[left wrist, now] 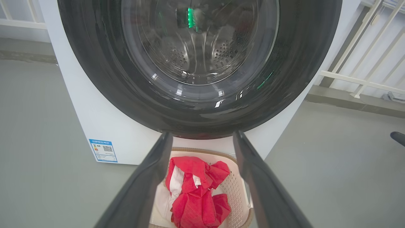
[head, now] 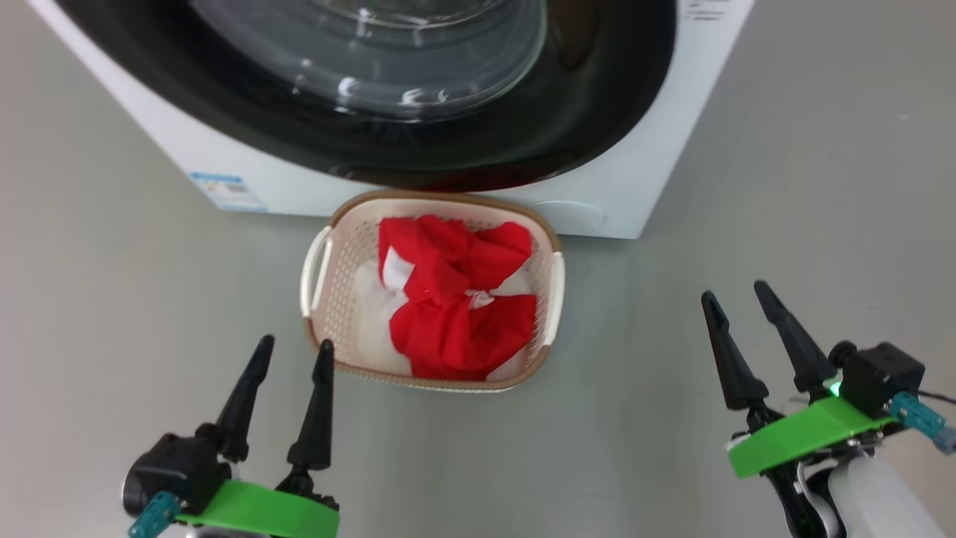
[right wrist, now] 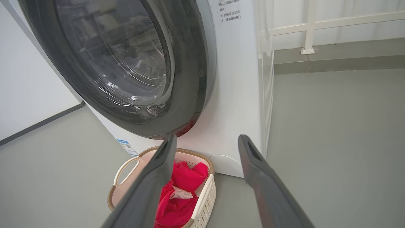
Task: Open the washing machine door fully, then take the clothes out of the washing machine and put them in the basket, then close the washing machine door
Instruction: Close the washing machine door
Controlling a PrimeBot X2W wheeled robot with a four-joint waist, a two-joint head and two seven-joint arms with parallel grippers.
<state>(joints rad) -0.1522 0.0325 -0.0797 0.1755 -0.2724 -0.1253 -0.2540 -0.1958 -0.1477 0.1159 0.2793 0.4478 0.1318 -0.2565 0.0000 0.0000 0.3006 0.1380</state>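
Clothes (head: 455,306): red with white parts, heaped in the basket (head: 332,291), ahead of both pairs of jaws and between them, nearer the left pair
Basket: on the floor (head: 635,373), just beside the front of the washing machine (head: 224,149), under the lower rim of the washing machine door (head: 448,158)
Door: looks shut against the front, well ahead of the jaws; the bare steel drum (left wrist: 221,53) shows through the glass with no cloth seen in it
Left jaws: spread wide, holding nothing, tips near the basket's near-left corner
Right jaws: spread wide, empty, well apart from the basket on its right side
Stage: judged all but finished; only the latch is unconfirmed
Risk, door: it may rest closed without catching and swing out over the basket; the red tinge on its lower rim is probably a reflection of the clothes, though trapped cloth cannot be ruled out
Risk, basket: a forward move of the left jaws could knock the corner and tip the high heap onto the floor
Risk, glass: hard tips lifted carelessly could strike the bulging window
Blue label (left wrist: 103,150): low on the front, left of the jaws; it carries a square code, its text too small to read
Print (right wrist: 228,14): small Chinese lines above the right jaws, seemingly a warning not to force the door while running
Brand: none readable
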